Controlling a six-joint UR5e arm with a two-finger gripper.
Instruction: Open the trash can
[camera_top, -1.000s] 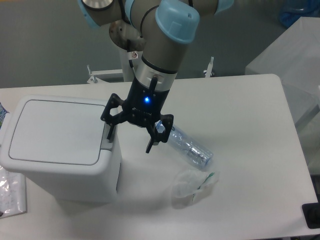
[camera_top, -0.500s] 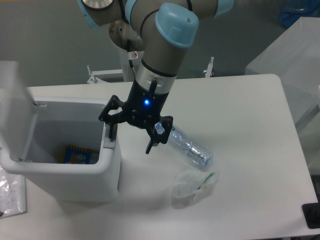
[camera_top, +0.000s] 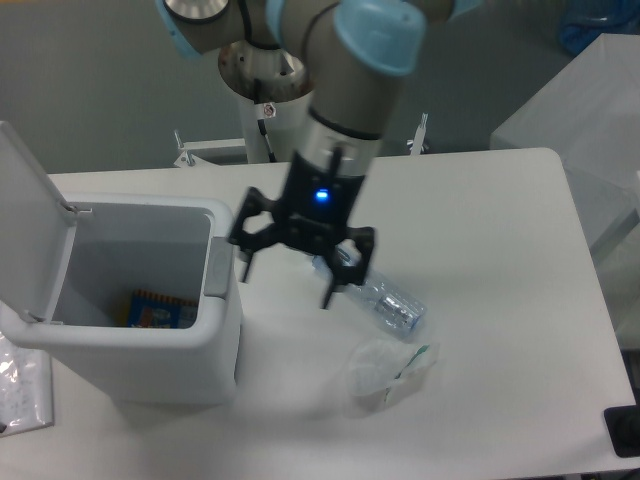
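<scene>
The white trash can stands at the left of the table with its lid swung up and back on the left side. Inside it lies a blue and orange packet. The grey push-button tab sits on the can's right rim. My gripper hangs just to the right of the can, slightly blurred, fingers spread open and empty. Its left finger is close beside the tab and apart from it.
A clear plastic bottle lies on the table right of the gripper, partly behind it. A crumpled clear wrapper lies in front of the bottle. A plastic bag lies at the left edge beside the can.
The lid went from closed to fully open. My gripper has since moved to the right, away from the push-button tab.
</scene>
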